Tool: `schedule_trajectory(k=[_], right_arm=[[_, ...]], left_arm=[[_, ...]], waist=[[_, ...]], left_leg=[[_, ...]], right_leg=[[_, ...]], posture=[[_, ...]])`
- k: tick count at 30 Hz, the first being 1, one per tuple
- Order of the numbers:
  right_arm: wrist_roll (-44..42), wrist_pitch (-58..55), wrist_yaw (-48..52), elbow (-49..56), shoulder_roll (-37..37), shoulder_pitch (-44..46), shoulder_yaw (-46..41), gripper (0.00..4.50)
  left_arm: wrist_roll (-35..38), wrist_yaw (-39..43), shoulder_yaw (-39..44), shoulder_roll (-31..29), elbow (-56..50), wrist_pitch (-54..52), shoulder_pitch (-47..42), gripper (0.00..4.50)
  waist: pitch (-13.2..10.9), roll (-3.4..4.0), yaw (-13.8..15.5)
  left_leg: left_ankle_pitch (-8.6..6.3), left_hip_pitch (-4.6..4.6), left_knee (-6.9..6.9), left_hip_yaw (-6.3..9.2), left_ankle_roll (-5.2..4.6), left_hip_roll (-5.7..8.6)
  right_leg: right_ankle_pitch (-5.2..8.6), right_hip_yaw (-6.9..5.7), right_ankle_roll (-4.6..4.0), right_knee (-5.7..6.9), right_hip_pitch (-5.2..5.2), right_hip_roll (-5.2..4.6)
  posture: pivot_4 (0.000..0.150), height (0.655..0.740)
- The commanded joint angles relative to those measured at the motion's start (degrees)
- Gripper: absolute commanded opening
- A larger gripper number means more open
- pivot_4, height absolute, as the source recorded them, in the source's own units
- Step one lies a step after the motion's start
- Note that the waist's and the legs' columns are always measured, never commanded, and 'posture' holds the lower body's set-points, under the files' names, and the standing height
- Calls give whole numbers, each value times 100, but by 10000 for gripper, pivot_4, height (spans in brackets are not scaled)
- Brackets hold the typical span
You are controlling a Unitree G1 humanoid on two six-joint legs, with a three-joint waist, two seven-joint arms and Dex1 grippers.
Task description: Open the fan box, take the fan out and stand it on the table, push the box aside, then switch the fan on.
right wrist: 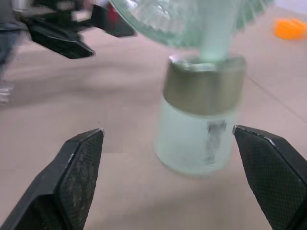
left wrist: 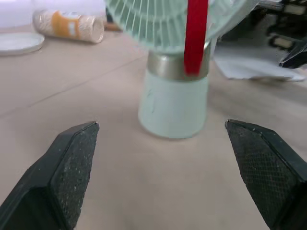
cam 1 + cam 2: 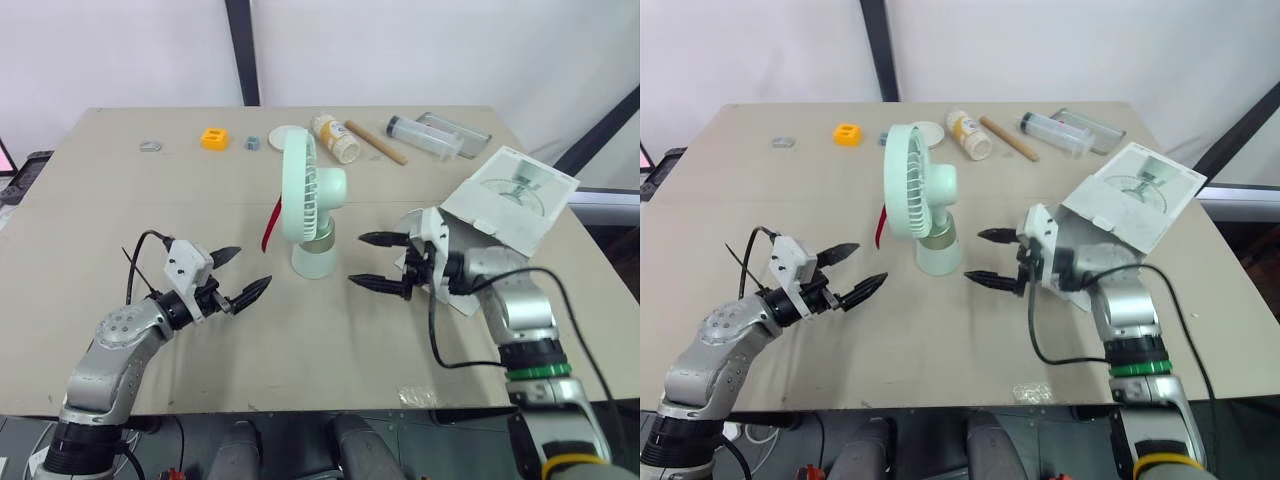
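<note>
**A:** Where is the fan (image 3: 312,200)?

**B:** Upright on the bench (image 3: 120,220), near the middle. It stands on a pale green base (image 2: 173,105) with a metallic band round the top. The grille faces the robot's left, and a red strap (image 3: 272,224) hangs down on that side.

**A:** And the claws?

**B:** The left claw (image 3: 253,267) is low over the bench to the left of the base, fingers (image 2: 62,167) spread wide, gripping nothing. The right claw (image 3: 356,260) is on the other side, just beside the base, also spread wide and empty. Both point in at the fan, and neither touches it.

**A:** The box?

**B:** The fan box (image 3: 512,198) lies to the right, behind the right arm and apart from the fan. Its white panel, printed with a drawing of a fan, is tilted up. More white cardboard shows under the right wrist.

**A:** Anything else on there?

**B:** A row along the far edge. From the left there is a small metal ring (image 3: 150,146), an orange block (image 3: 214,138) and a white disc (image 3: 282,133). Then come a bottle (image 3: 335,138) lying on its side, a wooden stick (image 3: 375,141) and a clear tube (image 3: 425,135)
</note>
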State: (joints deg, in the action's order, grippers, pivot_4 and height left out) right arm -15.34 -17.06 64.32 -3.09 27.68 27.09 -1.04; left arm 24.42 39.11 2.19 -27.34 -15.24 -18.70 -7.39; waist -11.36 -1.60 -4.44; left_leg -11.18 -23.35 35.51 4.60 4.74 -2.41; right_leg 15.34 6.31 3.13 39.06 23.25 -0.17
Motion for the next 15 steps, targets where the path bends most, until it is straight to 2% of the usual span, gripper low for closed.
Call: schedule_trajectory(k=[1, 7, 15], right_arm=[[-31, -233, -1007, 1068, -245, -546, -271, 44008], [162, 363, -1927, 1679, -731, -1906, -241, 44008], [328, 1516, -2383, 1258, -896, -2613, -217, 44008]], left_arm=[[-205, -226, -50, 83, -16, 14, 71, 45000], [-594, -487, -167, 226, 216, 183, 237, 45000], [-1175, -801, -323, 418, 560, 673, 400, 45000]], waist=[[0, 0, -2], [6, -2, 17], [8, -4, 16]], left_leg=[[0, 3, 2, -1, 0, -3], [2, 4, -1, 2, -1, -3], [3, 11, -1, -6, 1, 0]], right_leg=[[0, 0, 2, 0, -1, 2], [18, -2, 31, -1, -6, 3], [18, 5, 36, -1, -7, 1]], posture=[[1500, 7400], [1500, 7400], [1500, 7400]])
